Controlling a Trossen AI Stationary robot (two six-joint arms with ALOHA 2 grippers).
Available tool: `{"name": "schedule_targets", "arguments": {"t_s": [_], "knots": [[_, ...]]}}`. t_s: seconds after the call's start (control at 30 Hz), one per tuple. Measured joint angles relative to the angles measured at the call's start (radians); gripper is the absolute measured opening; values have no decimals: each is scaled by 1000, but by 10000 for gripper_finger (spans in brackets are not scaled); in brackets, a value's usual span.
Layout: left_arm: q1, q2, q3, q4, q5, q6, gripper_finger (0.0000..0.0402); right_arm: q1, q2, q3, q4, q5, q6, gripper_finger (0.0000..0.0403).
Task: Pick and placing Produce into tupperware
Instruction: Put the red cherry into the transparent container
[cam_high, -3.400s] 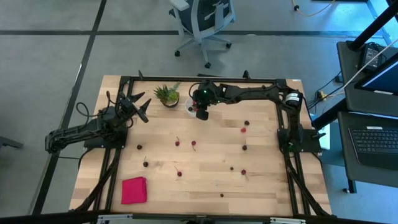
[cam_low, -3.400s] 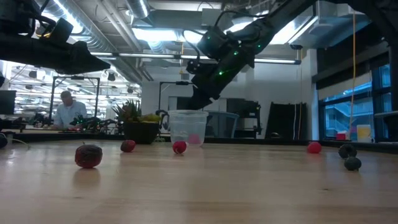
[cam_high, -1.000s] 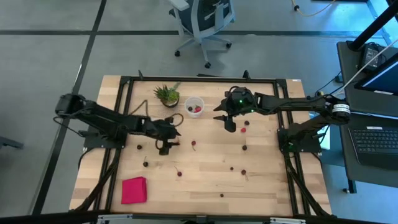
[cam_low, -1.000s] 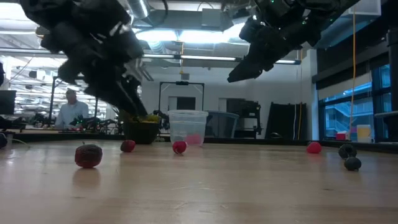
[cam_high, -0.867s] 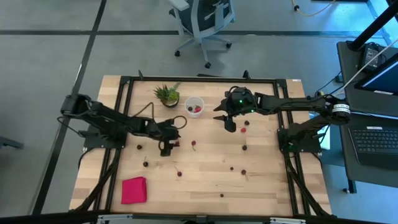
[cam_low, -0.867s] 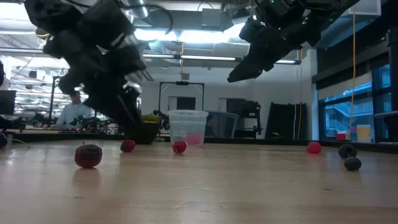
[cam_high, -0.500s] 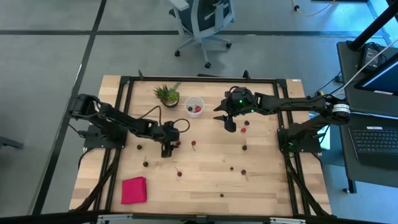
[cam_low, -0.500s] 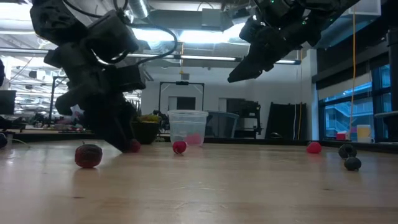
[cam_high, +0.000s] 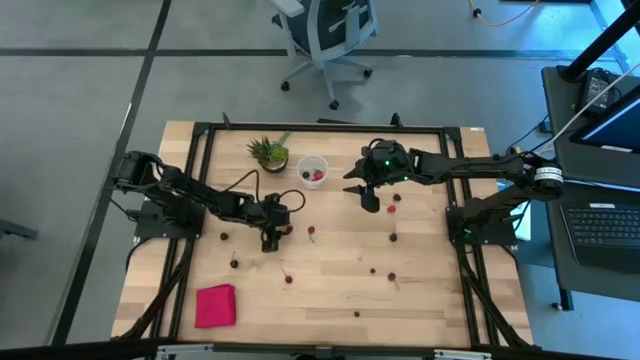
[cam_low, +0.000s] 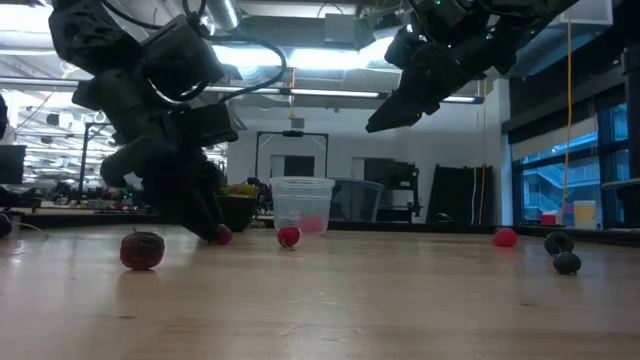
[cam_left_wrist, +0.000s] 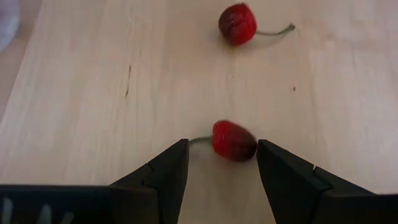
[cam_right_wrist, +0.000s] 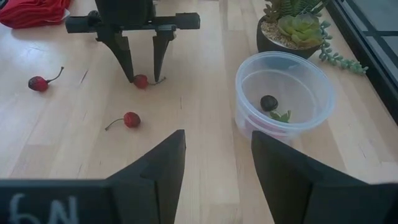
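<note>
Left gripper (cam_left_wrist: 217, 163) was down on the tabletop (cam_high: 330, 290), fingers apart around a red cherry (cam_left_wrist: 233, 140), mid-table, short of the tupperware (cam_high: 313, 170) near the far edge. Right gripper (cam_high: 365, 197) hovered alongside, fingers parted, empty.

Light wood desk (cam_high: 330, 300) with a black frame held scattered red produce (cam_high: 288, 278), a pink-red cloth (cam_high: 215, 305) at the near left corner, and a potted plant (cam_high: 269, 153) just beside the clear tupperware (cam_high: 313, 170) near the far edge, with fruit inside.
</note>
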Motion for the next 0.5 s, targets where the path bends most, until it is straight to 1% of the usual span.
{"name": "schedule_targets", "arguments": {"t_s": [0.2, 0.4, 0.5], "knots": [[0, 0, 0, 6, 24, -2, 181, 0, 0, 0, 0, 0, 1, 186], [0, 0, 0, 55, 27, -1, 181, 0, 0, 0, -2, 0, 1, 186], [0, 3, 0, 55, 27, -2, 181, 0, 0, 0, -2, 0, 1, 186]]}}
